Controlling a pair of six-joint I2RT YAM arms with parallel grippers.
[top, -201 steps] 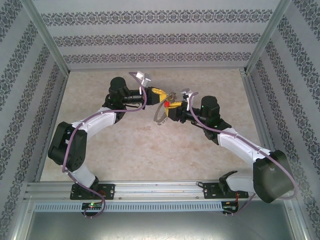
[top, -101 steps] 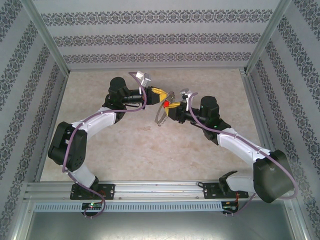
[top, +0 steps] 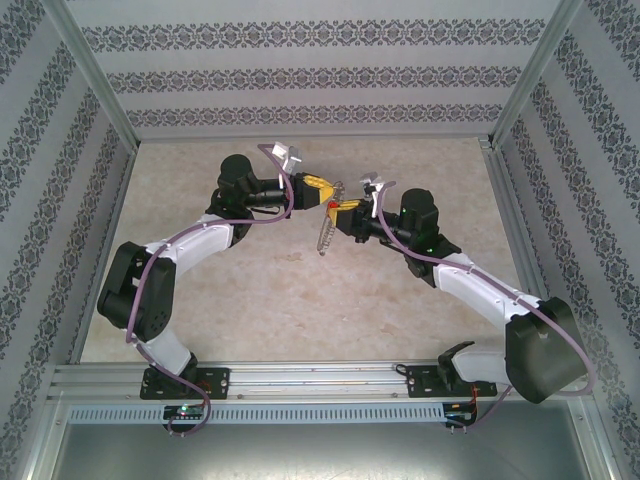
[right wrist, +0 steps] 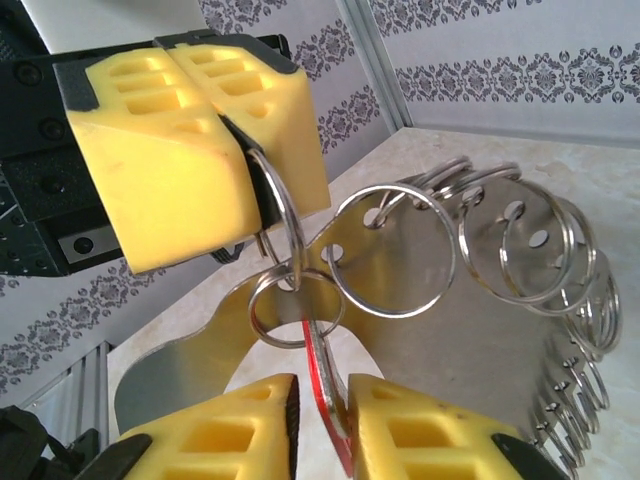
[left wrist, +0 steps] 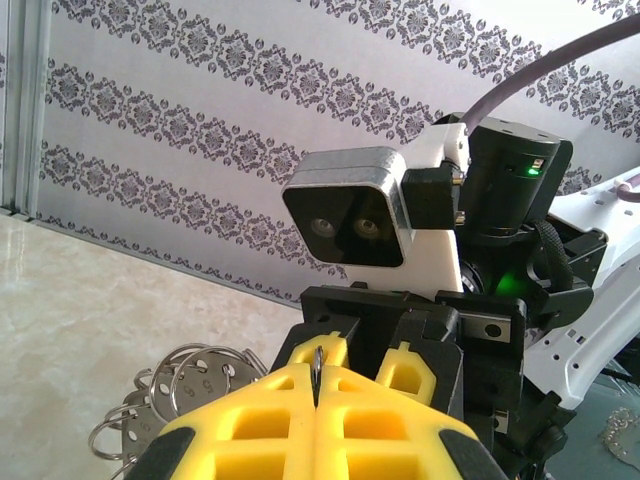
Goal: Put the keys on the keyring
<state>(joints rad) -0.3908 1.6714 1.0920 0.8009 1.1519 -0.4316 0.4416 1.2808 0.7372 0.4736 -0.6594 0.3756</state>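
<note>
R end effector [right wrist: 322,405] has edged toward L end effector [right wrist: 240,150] since earlier; keyring [right wrist: 470,340] now hangs edge-on above desk [top: 300,300]. L is clamped shut on one of its loops. R's jaws sit narrow round red key [right wrist: 318,365]; firm grip unclear. Best: steady key, feed on w/o twisting.

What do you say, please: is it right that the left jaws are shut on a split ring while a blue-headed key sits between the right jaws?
Not quite. The key has a red head, not a blue one, as the right wrist view shows. The rest holds: the left jaws are shut on a split ring, and the key sits between the right jaws.
</note>
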